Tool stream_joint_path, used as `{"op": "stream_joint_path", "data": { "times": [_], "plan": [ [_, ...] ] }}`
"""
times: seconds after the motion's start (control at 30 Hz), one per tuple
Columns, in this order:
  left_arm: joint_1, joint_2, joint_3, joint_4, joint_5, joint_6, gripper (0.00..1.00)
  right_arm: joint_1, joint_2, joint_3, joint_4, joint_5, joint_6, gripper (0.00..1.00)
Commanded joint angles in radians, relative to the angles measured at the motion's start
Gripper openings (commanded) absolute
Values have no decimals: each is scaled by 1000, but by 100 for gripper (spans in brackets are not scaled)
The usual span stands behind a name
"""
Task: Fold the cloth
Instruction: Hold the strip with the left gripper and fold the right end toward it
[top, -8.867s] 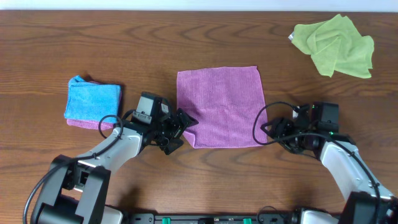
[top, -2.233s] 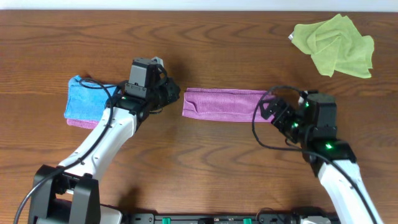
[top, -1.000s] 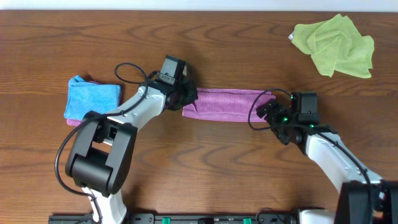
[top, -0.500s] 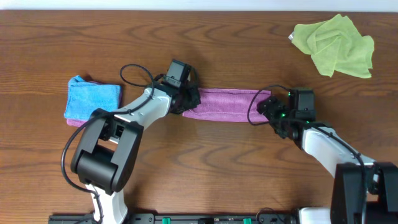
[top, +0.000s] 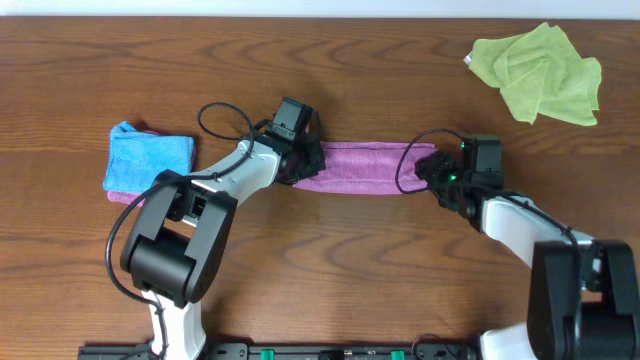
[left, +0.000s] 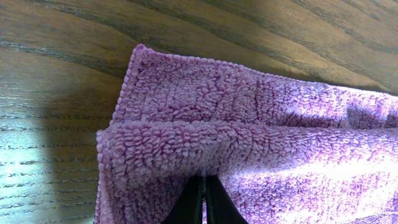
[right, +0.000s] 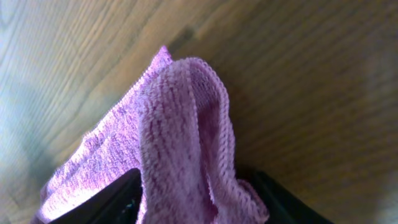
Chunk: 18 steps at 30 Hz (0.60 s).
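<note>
The pink cloth (top: 365, 168) lies as a long folded strip across the table's middle. My left gripper (top: 305, 165) is at its left end. In the left wrist view that gripper (left: 203, 186) has its jaws pressed together, with a pinch of the cloth (left: 249, 124) caught at the tips. My right gripper (top: 430, 168) is at the strip's right end. In the right wrist view it (right: 199, 199) stands open, one finger on each side of the cloth's (right: 180, 124) loose, rounded end fold. That fold fills most of the gap and is not squeezed.
A folded blue cloth (top: 148, 162) lies on a pink one at the left. A crumpled green cloth (top: 540, 70) sits at the far right corner. Both arms' cables loop above the wooden table (top: 350, 270) near the strip's ends.
The left gripper has slid forward onto the strip's left end. The right gripper has moved forward around the right end, its jaws narrowing. The cloth, once a flat square, is a strip.
</note>
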<state>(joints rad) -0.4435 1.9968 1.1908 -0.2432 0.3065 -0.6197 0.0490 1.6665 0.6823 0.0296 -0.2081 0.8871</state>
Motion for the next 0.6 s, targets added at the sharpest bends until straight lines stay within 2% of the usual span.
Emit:
{"op": "stream_joint_path", "data": {
  "times": [0.0,0.13,0.2,0.3,0.57],
  "plan": [
    [-2,43,4,-16,-29,27,6,1,84,-30,-16,20,6,52],
    [-2,43,4,-21,-30,41,6,5,103,-30,-10,22,4,33],
    [-2,43,4,-27,-38,41,6,5,103,-29,10,18,-35,18],
    [-2,43,4,-45,-51,48,6,5,95,-29,13,14,-51,2],
    [-2,43,4,-60,-55,60,6,12,-8,-29,-7,-6,-97,1]
  ]
}}
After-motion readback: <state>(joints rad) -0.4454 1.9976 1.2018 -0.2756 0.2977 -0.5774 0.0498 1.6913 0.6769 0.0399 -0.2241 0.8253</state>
